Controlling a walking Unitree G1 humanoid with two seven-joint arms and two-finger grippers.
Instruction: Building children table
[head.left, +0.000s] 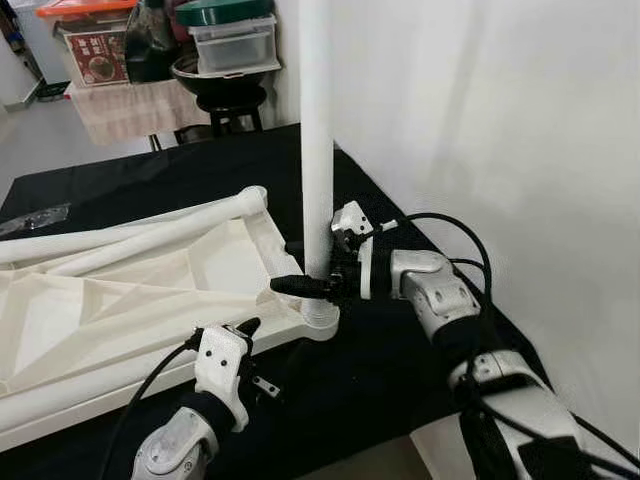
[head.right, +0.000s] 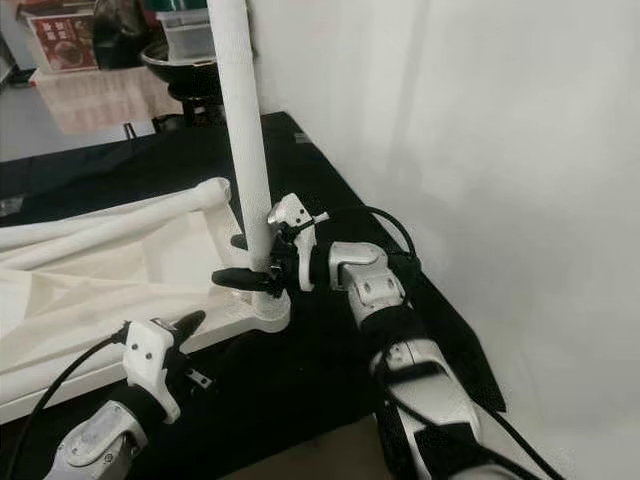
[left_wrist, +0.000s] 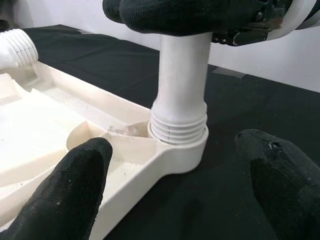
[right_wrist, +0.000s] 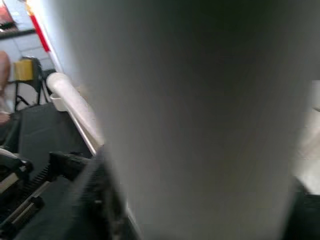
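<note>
An upside-down white plastic table top (head.left: 130, 300) lies on a black cloth. A white table leg (head.left: 317, 130) stands upright in the corner socket (head.left: 322, 320) nearest me, its threaded end (left_wrist: 177, 127) seated in the socket. My right gripper (head.left: 300, 268) is shut on the leg just above the socket. My left gripper (head.left: 245, 340) is open, low beside the table top's near edge, pointing at the socket; its fingers (left_wrist: 75, 185) flank it without touching. Two more white legs (head.left: 130, 235) lie across the table top's far side.
A white wall (head.left: 500, 120) runs close along the right. The black cloth (head.left: 390, 370) ends at a near edge by my right arm. A stool and shelf with containers (head.left: 225, 50) stand beyond the far end. A small clear bag (head.left: 35, 218) lies at far left.
</note>
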